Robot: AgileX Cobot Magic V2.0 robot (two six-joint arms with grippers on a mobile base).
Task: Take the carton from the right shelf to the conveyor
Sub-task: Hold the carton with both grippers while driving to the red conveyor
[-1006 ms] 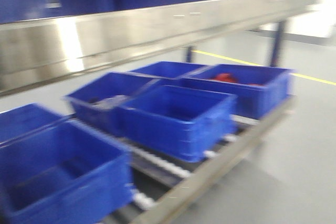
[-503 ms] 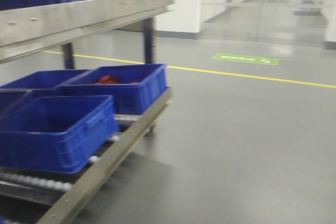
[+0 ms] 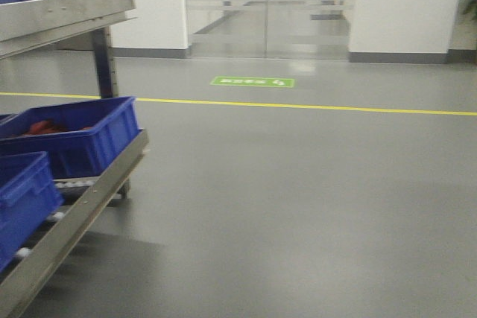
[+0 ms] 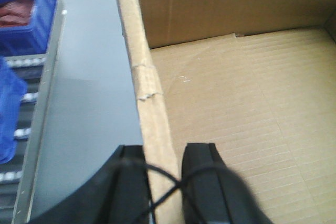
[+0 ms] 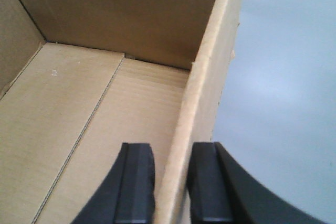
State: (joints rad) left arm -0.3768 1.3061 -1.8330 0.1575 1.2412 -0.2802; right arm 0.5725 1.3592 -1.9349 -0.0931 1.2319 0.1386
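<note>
Base has swung off the right shelf [image 3: 59, 13], carton [image 4: 236, 103] carried clear of that shelf with left gripper [image 4: 164, 153] and right gripper [image 5: 170, 150] each pinching a side wall; pickup looks done, conveyor drop left, belt unseen.

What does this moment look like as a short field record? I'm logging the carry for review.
carton: open, empty, held off the floor
left tool: clamped on the carton's left wall
right tool: clamped on its right wall
shelf: steel, at left, blue bins on lower level
conveyor: not in view
floor: grey, yellow line across
</note>
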